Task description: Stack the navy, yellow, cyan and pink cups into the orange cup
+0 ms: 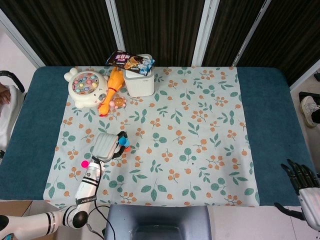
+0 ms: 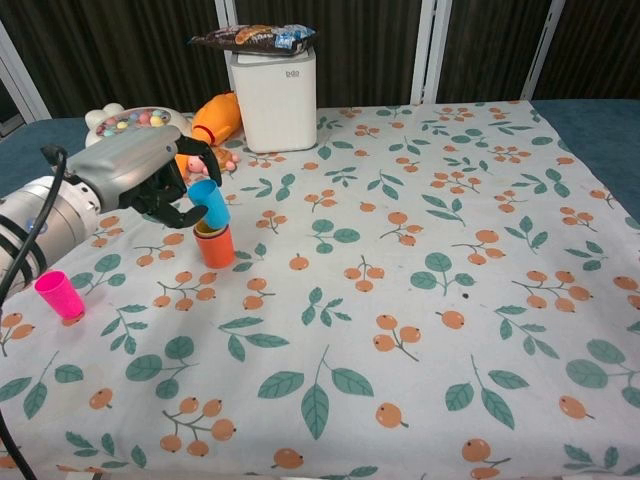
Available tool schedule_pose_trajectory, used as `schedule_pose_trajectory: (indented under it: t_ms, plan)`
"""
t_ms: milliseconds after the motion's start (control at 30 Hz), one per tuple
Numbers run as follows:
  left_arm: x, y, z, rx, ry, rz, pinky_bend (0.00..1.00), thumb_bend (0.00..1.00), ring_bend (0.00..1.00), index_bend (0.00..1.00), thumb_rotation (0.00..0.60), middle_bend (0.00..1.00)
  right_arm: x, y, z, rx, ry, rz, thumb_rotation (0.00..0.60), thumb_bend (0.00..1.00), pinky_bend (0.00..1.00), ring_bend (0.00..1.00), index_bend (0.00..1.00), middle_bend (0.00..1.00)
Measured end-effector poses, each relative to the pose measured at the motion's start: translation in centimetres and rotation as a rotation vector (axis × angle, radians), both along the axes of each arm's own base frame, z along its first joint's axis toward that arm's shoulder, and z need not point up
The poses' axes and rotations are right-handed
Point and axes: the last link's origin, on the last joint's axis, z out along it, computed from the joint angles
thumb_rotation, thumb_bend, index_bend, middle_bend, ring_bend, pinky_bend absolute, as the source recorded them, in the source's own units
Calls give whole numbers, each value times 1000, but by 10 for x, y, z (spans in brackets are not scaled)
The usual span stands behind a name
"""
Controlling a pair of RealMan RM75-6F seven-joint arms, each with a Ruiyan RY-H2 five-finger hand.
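Chest view shows the left hand (image 2: 140,178) holding the cyan cup (image 2: 208,203), its dark fingers (image 2: 188,212) wrapped round the cup's upper part from the left side. The cup is tilted, its base dipping into the mouth of the orange cup (image 2: 214,245), which stands upright on the flowered cloth (image 2: 400,300) with a yellow rim showing just inside its top. The pink cup (image 2: 59,294) stands alone near the cloth's left edge, well apart from the stack. From the head view, the cyan cup shows plainly between the left hand's fingers, hiding most of the orange cup below it. The right hand (image 1: 304,186) hangs off the table's near right corner, fingers apart and holding nothing.
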Motion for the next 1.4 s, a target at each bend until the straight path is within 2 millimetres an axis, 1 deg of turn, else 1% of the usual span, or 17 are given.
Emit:
schedule_pose_trajectory:
  t_ms: [200, 267, 300, 333, 367, 433, 500, 567, 700, 800, 933, 967, 1033, 1100, 1167, 1267, 1400]
  plan:
    - [-3, 0, -4, -10, 12, 1, 1000, 384, 1000, 513, 600, 1000, 0, 0, 0, -2, -1, -1, 600, 213, 0, 0, 0, 0]
    - [-4, 0, -5, -15, 16, 4, 1000, 383, 1000, 460, 600, 1000, 0, 0, 1, -4, -1, -2, 600, 212, 0, 0, 0, 0]
    - [-5, 0, -6, -17, 18, 5, 1000, 383, 1000, 428, 600, 1000, 0, 0, 1, -4, 0, -2, 600, 212, 0, 0, 0, 0]
    - [-6, 0, -6, -20, 20, 7, 1000, 384, 1000, 349, 600, 1000, 0, 0, 1, -3, 0, -2, 600, 212, 0, 0, 0, 0]
    - [-6, 0, -6, -22, 19, 10, 1000, 386, 1000, 296, 600, 1000, 0, 0, 1, -3, 0, -2, 600, 212, 0, 0, 0, 0]
    - [-6, 0, -6, -22, 13, 11, 1000, 387, 1000, 136, 600, 1000, 0, 0, 1, -4, -1, -2, 600, 212, 0, 0, 0, 0]
    - [-6, 0, -5, -18, 7, 6, 1000, 384, 1000, 52, 600, 1000, 0, 0, 1, -4, 0, -3, 600, 212, 0, 0, 0, 0]
    - [-7, -2, -2, -17, 7, 1, 1000, 382, 1000, 20, 600, 1000, 0, 0, 1, -5, 1, -3, 600, 213, 0, 0, 0, 0]
    - [-13, -10, 9, -15, 20, -20, 1000, 379, 1000, 25, 600, 1000, -1, 0, 0, -1, 2, -5, 600, 213, 0, 0, 0, 0]
    - [-26, -22, 22, -18, 33, -31, 1000, 374, 1000, 70, 600, 1000, -1, 0, 0, 1, 3, -4, 600, 213, 0, 0, 0, 0]
    - [-58, -41, 44, -28, 43, -5, 1000, 371, 1000, 137, 600, 1000, 0, 0, -2, 6, 10, -4, 600, 212, 0, 0, 0, 0]
    - [-69, -48, 49, -34, 45, 10, 1000, 372, 1000, 158, 600, 1000, 0, 0, -3, 8, 12, -4, 600, 212, 0, 0, 0, 0]
    - [-85, -58, 55, -48, 47, 37, 1000, 372, 1000, 177, 600, 1000, 1, -1, -5, 12, 18, -3, 600, 212, 0, 0, 0, 0]
    - [-102, -69, 57, -68, 54, 67, 1000, 373, 1000, 183, 600, 1000, 1, -1, -7, 17, 22, -2, 600, 212, 0, 0, 0, 0]
    - [-114, -72, 58, -72, 72, 83, 1000, 373, 1000, 191, 600, 1000, 2, -1, -10, 22, 26, -1, 600, 213, 0, 0, 0, 0]
    - [-128, -73, 58, -70, 94, 104, 1000, 377, 1000, 222, 600, 1000, 2, -2, -12, 28, 29, -1, 600, 213, 0, 0, 0, 0]
    - [-141, -72, 55, -59, 104, 118, 1000, 385, 1000, 302, 600, 1000, 2, -3, -12, 27, 30, -4, 600, 212, 0, 0, 0, 0]
